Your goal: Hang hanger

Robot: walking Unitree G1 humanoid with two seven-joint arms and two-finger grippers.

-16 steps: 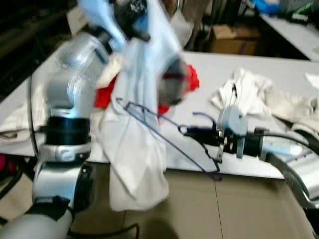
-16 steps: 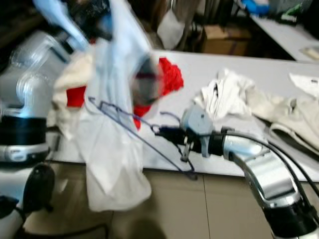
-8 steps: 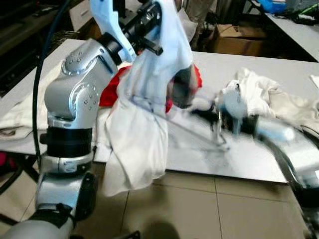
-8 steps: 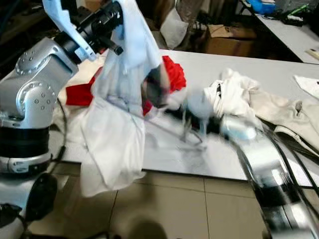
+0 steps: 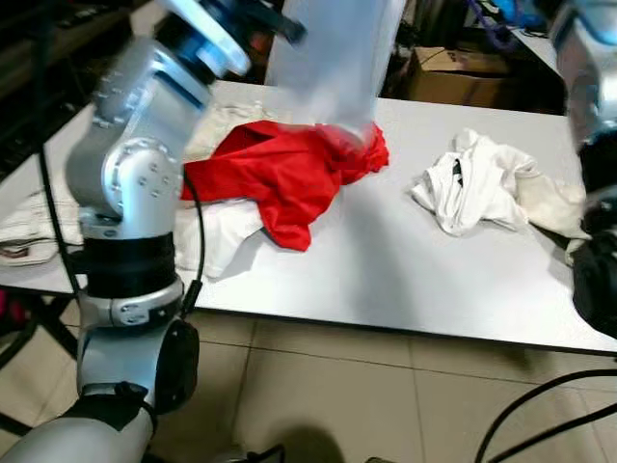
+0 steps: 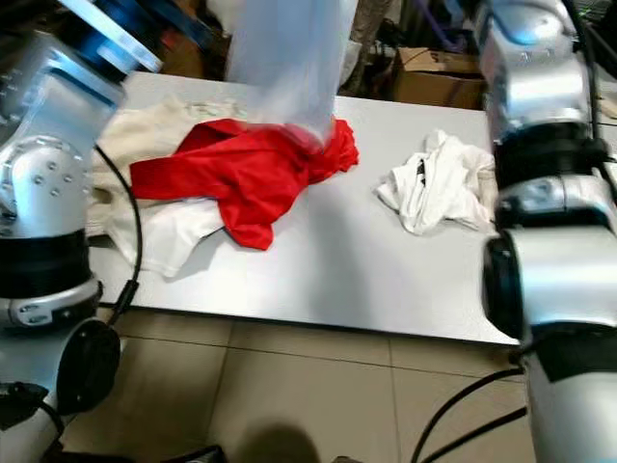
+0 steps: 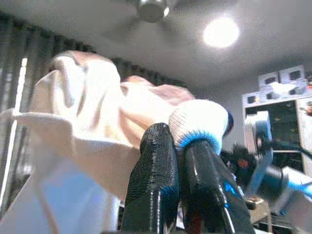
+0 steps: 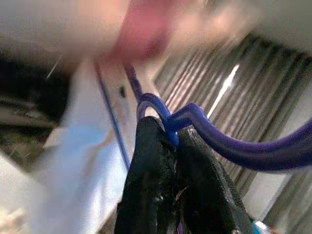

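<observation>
Hanger [image 8: 234, 144] in right end effector [image 8: 173, 141]

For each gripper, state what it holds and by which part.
Left gripper: white garment, pinched at a fold. Right gripper: blue hanger, gripped near its hook.

The left gripper [image 7: 175, 146] points upward toward a pale ceiling, its two black fingers [image 7: 153, 185] pressed close together side by side. Between their tips they pinch a fold of white cloth [image 7: 92, 146], whose edge carries a knitted cuff [image 7: 200, 119] with a blue band right at the fingertips. The cloth bulges up and away from the fingers in creased folds, and a bluish sheet of it hangs down beside them. A round ceiling lamp [image 7: 221, 31] glows brightly above, and a ceiling fan [image 7: 153, 9] sits nearby. Dark pleated curtains [image 7: 29, 63] run behind the cloth. Past the fingers stands a blurred robot arm [image 7: 265, 165] in front of shelving [image 7: 292, 112].
</observation>
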